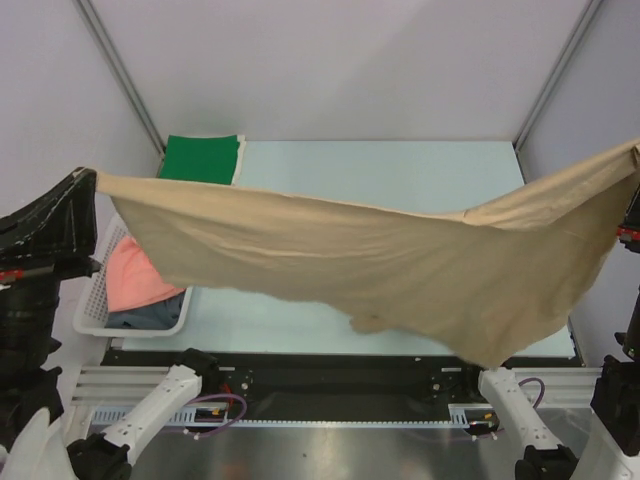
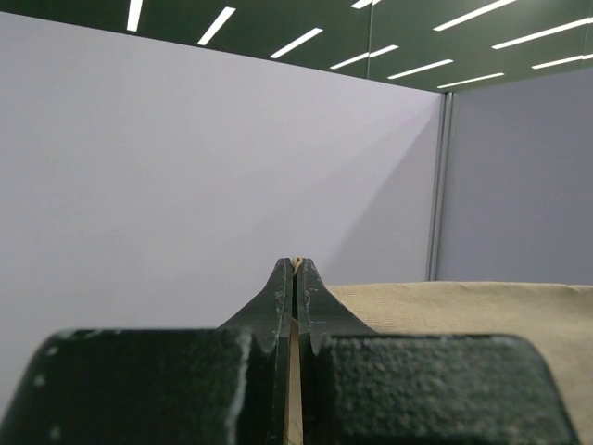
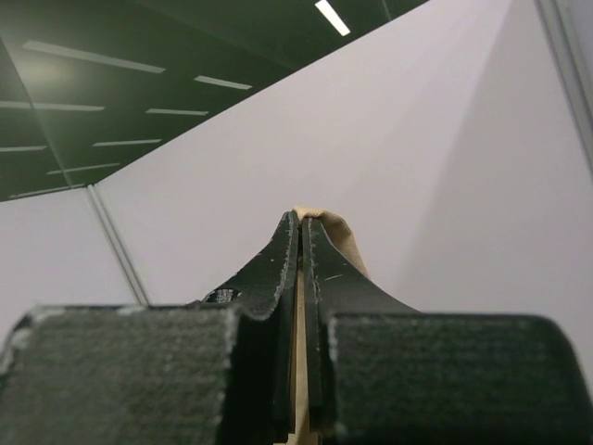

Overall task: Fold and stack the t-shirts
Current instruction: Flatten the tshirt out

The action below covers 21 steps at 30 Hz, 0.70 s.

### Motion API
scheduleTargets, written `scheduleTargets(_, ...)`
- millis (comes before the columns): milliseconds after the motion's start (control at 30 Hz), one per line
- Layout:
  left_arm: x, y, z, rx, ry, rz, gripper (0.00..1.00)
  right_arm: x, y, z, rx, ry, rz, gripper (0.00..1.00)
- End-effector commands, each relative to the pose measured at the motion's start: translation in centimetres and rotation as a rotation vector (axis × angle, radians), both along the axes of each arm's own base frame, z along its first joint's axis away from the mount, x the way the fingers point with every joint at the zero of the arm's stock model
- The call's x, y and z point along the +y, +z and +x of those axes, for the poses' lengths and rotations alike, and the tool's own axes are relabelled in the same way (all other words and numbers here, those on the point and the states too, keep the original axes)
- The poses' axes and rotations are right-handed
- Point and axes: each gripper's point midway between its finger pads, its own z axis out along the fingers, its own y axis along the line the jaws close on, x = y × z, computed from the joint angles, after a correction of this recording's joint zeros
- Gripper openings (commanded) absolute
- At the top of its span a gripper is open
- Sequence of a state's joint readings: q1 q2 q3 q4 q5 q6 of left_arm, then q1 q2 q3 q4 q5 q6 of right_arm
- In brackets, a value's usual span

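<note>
aloft, tan t-shirt [image 1: 380, 260] spans sideways, left tool [image 2: 295, 269] to right tool [image 3: 301, 222].

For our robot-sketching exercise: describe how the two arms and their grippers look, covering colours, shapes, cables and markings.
Upper arms are black with small red marks; base links are white, with thin purple cables. Left gripper and right gripper: grainy matte-black bodies, fingers tapering to narrow tips.

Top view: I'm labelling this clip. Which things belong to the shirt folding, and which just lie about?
Job: tan t-shirt, held by left gripper and right gripper; green t-shirt; pink t-shirt; grey-blue t-shirt.
Lying about: white basket.
</note>
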<state>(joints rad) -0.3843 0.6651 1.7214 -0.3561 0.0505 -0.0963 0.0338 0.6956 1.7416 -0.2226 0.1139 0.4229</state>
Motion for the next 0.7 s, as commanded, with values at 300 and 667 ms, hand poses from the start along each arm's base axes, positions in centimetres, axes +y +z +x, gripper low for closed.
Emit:
scheduleTargets(300, -7.5, -11.9, 22.5, 0.326, 0.106, 0.224, 0.0, 1.1, -8.5, 20.9, 0.294, -0.017, -0.135, 0.0)
scheduleTargets(667, -11.1, -33.7, 42.3, 0.692, 0.239, 0.364, 0.0, -0.3, -27.9, 38.1, 0.673, -0.033, -0.157, 0.0)
